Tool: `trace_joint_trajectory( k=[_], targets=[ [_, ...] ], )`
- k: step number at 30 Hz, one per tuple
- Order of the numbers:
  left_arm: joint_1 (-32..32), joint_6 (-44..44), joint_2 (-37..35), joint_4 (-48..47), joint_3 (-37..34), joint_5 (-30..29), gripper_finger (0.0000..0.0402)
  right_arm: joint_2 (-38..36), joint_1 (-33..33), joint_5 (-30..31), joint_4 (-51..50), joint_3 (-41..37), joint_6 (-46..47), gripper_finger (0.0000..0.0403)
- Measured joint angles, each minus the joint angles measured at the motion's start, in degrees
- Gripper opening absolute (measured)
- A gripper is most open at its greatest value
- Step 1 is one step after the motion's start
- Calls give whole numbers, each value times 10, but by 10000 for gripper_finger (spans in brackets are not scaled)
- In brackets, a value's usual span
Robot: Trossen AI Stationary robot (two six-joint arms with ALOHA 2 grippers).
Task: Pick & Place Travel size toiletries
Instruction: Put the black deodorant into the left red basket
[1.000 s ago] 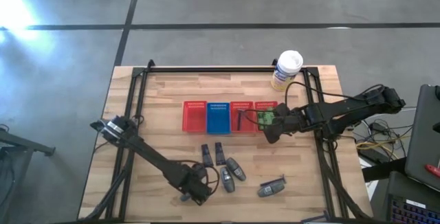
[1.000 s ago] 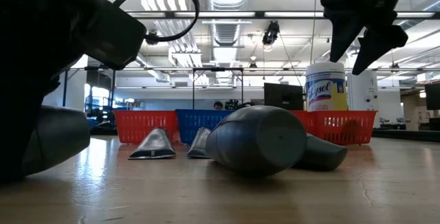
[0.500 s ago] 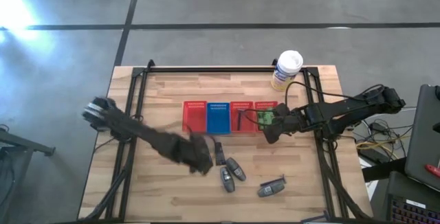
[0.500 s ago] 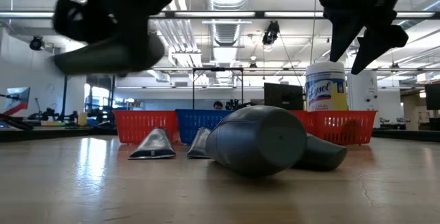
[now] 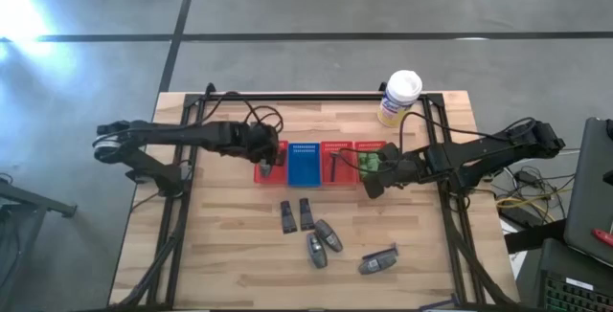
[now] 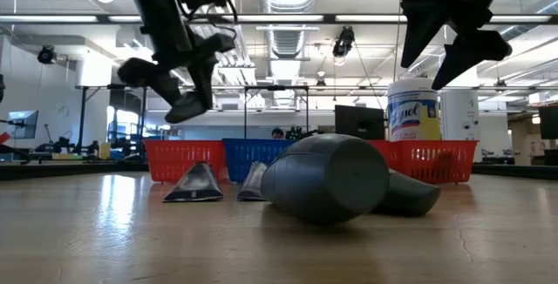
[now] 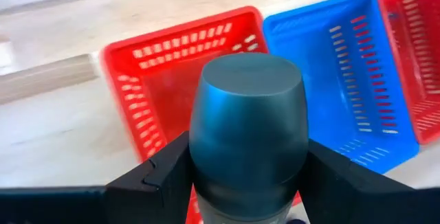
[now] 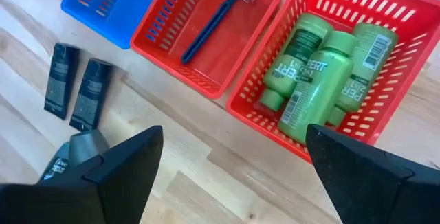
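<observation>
My left gripper (image 5: 267,152) (image 6: 179,75) hangs over the leftmost red basket (image 5: 270,168) (image 7: 148,80), shut on a grey rounded tube (image 7: 247,135) (image 6: 188,104). My right gripper (image 5: 374,186) (image 8: 234,176) hovers open above the near edge of the rightmost red basket (image 8: 385,124), which holds green bottles (image 8: 330,73) (image 5: 370,164). A dark-handled razor (image 8: 213,21) lies in the red basket beside it. On the wood lie two dark wedges (image 5: 297,214), two grey tubes (image 5: 323,243), and another tube with a razor (image 5: 378,261). My left gripper pinches the grey tube around its body (image 7: 206,183) between the two fingers (image 7: 158,179), one on each side. The fingers come from above, slanting down. The tube is lifted clear and tilted, its rounded end (image 7: 251,83) pointing down at the red basket.
A blue basket (image 5: 305,164) stands between the red ones, all in a row across the table's middle. A white-capped yellowish canister (image 5: 398,98) stands at the far right edge. Dark frame rails (image 5: 187,130) run along the table's sides. Bare wood lies near left.
My left gripper has lifted the grey tube off the table's near part, risen and swung toward the far edge, and now stands over the leftmost red basket. The tube is clear of the table. The right arm has kept almost still.
</observation>
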Motion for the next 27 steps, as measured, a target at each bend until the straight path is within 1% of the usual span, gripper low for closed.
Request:
trace_joint_trajectory(
  k=[3, 4, 7, 9, 11, 13, 18, 20, 27],
  targets=[
    [8, 21, 0, 30, -4, 13, 211, 0, 0, 0, -9, 0, 10, 357],
    [8, 34, 0, 55, -3, 19, 211, 0, 0, 0, -10, 0, 12, 356],
    [5, 73, -1, 159, 6, 52, 211, 0, 1, -9, -5, 0, 13, 350],
    [3, 78, -2, 235, 12, 77, 211, 0, 1, -27, 11, 0, -1, 345],
    [2, 77, -2, 278, 17, 85, 211, 0, 1, -38, 38, 0, -14, 340],
    [4, 73, -2, 266, 24, 76, 211, 0, 1, -40, 62, 0, -19, 334],
    [13, 50, -2, 116, 24, 24, 211, 0, -3, -33, 84, 0, -29, 323],
    [17, 38, -2, 80, 14, 3, 211, 0, -4, -30, 83, 0, -29, 320],
    [41, 0, 15, 87, -41, 7, 211, 0, -11, -29, 83, -2, -29, 320]
  ],
)
